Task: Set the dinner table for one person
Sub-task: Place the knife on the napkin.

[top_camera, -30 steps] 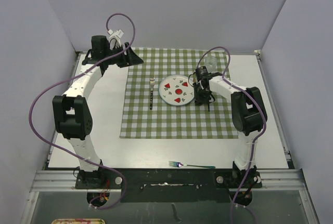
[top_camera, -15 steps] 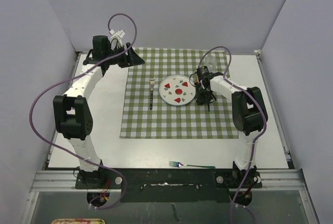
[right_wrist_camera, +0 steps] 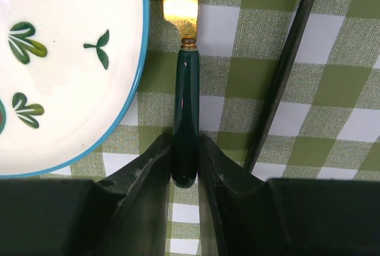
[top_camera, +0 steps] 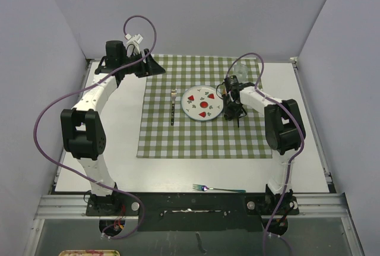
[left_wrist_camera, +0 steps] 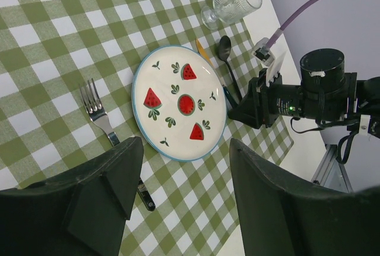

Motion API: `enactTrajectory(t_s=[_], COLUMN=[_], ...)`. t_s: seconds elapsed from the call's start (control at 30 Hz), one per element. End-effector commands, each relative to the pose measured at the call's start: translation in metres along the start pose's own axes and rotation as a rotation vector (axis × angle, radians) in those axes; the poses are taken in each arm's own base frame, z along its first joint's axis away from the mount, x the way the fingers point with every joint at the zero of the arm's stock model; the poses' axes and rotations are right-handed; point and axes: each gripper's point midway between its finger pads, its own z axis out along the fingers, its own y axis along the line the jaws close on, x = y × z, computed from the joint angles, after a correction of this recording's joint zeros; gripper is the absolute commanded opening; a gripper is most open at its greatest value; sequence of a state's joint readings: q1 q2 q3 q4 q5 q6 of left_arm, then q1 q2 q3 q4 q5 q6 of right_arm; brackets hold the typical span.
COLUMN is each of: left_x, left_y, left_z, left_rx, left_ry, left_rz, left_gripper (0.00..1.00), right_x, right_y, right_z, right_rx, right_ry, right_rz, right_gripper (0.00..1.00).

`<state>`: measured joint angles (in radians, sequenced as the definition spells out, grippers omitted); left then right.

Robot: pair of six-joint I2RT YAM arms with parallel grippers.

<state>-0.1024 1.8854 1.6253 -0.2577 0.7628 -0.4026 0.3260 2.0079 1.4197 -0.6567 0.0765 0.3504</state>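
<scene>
Green-handled knife (right_wrist_camera: pixel 185 110) is clenched by the right end effector (right_wrist_camera: pixel 185 152), long axis running straight out from the jaws, just right of the plate (right_wrist_camera: pixel 71 89). A black spoon (right_wrist_camera: pixel 285 72) crowds the other side. The white surface (top_camera: pixel 119 143) is spread beneath the checked cloth (right_wrist_camera: pixel 261 42). The left end effector (left_wrist_camera: pixel 185 149) is held released, well apart.

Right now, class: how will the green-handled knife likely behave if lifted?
Probably stiff: the knife looks rigid, handle to blade. Its glossy handle may slip in the right tool. Held near the handle's end, the blade may droop.
</scene>
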Motion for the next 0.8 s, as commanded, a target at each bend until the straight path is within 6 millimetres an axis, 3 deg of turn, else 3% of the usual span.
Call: enactTrajectory(t_s=[0.0, 0.77], left_x=[-0.0139, -0.0129], left_y=[-0.0093, -0.0075], left_z=[0.0009, 0.0036], left_rx=[0.041, 0.047], left_ry=[-0.039, -0.028], left_rz=[0.07, 0.071], left_gripper=[0.58, 0.58], right_x=[-0.0066, -0.0015], right_y=[-0.016, -0.0202], right_z=[-0.0001, 0.0063], right_rx=[0.06, 0.086], right_ry=[-0.016, 0.014], right_rz=[0.001, -0.029], right_gripper=[0.02, 0.03])
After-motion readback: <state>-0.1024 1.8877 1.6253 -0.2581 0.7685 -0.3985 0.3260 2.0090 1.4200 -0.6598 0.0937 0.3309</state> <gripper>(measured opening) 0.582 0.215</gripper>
